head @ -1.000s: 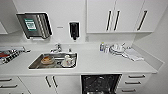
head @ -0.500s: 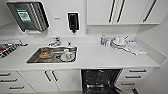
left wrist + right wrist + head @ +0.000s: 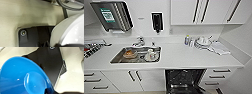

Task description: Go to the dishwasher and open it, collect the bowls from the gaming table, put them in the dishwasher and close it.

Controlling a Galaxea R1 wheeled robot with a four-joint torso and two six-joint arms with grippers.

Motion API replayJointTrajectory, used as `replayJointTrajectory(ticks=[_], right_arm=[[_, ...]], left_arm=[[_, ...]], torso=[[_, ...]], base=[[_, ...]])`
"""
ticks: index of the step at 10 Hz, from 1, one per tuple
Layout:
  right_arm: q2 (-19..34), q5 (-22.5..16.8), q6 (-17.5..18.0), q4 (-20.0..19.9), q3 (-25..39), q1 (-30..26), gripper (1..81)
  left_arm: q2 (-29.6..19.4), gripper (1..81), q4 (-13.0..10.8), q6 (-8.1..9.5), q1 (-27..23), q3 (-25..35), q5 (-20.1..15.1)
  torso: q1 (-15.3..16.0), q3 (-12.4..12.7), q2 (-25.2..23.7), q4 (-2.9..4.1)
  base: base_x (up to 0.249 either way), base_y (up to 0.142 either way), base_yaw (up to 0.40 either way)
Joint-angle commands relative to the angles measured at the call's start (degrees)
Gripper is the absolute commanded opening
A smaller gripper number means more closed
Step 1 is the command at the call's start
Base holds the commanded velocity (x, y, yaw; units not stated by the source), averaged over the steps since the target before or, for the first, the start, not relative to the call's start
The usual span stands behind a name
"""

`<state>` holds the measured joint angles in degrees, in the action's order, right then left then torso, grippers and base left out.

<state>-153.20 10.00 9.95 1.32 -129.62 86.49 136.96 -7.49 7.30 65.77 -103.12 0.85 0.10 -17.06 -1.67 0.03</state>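
Below counter, dishwasher open; blue bowl unlabelled; dispenser label unreadable.

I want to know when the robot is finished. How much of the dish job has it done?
Done: the dishwasher under the counter stands open, its dark inside showing. In hand: a blue bowl sits right at the right wrist camera and a white bowl at the left one, so bowls seem collected. Left: putting them inside and closing the door.

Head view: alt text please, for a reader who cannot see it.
An open dishwasher with a dark interior sits under a white counter. A steel sink at left holds dishes; white cabinets hang above.
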Motion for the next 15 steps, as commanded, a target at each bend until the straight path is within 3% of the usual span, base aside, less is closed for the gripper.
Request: replayJointTrajectory(ticks=[1, 3, 4, 6, 8, 9, 10, 13, 15], right_arm=[[1.38, -3.32, 0.07, 0.27, 1.58, -1.45, 1.0], [1.55, -3.32, 0.07, 0.27, 2.10, -1.89, 1.0], [1.47, -3.32, 0.07, 0.27, 2.19, -2.15, 1.0], [1.47, -3.32, 0.07, 0.27, 2.46, -2.42, 1.0], [1.47, -3.32, 0.07, 0.27, 2.46, -2.50, 1.0], [1.47, -3.40, 0.07, 0.27, 2.46, -2.50, 1.0], [1.47, -3.40, 0.07, 0.27, 2.46, -2.59, 1.0], [1.29, -3.40, 0.07, 0.27, 2.54, -2.68, 1.0], [1.29, -3.40, 0.07, 0.27, 2.46, -2.68, 1.0]], left_arm=[[-2.56, 1.0, 2.30, -0.01, -9.29, 5.03, -6.21], [-1.34, 1.0, 2.21, 0.77, -14.65, 6.44, -11.30], [-0.55, 1.0, 2.04, 1.83, -17.29, 6.44, -13.06], [1.04, 1.0, 2.21, 1.93, -20.80, 6.53, -13.60], [4.02, 1.0, 2.56, 2.88, -25.61, 6.35, -17.97], [5.07, 1.0, 2.57, 4.11, -28.52, 6.44, -20.17], [6.22, 1.0, 2.56, 5.18, -31.08, 6.44, -21.60], [11.59, 1.0, 2.39, 8.43, -38.55, 5.30, -26.52], [17.08, 1.0, 2.30, 9.22, -41.37, 0.58, -28.34]], torso=[[0.00, 0.00, 0.00, 0.00], [0.00, -5.61, 0.00, 0.00], [0.00, -6.45, 0.00, 0.00], [0.02, -9.93, 0.02, 0.00], [0.04, -13.02, 0.06, 0.00], [0.04, -10.60, 0.06, 0.00], [0.09, -11.85, 0.11, 0.00], [0.11, -12.55, 0.13, 0.00], [0.13, -12.59, 0.15, 0.00]], base=[[0.000, 0.000, 0.000], [0.000, 0.000, 0.000], [0.000, 0.000, 0.000], [0.000, 0.000, 0.000], [0.000, 0.000, 0.000], [0.000, 0.000, 0.000], [0.000, 0.000, 0.000], [0.000, 0.000, 0.000], [0.000, 0.000, 0.000]])
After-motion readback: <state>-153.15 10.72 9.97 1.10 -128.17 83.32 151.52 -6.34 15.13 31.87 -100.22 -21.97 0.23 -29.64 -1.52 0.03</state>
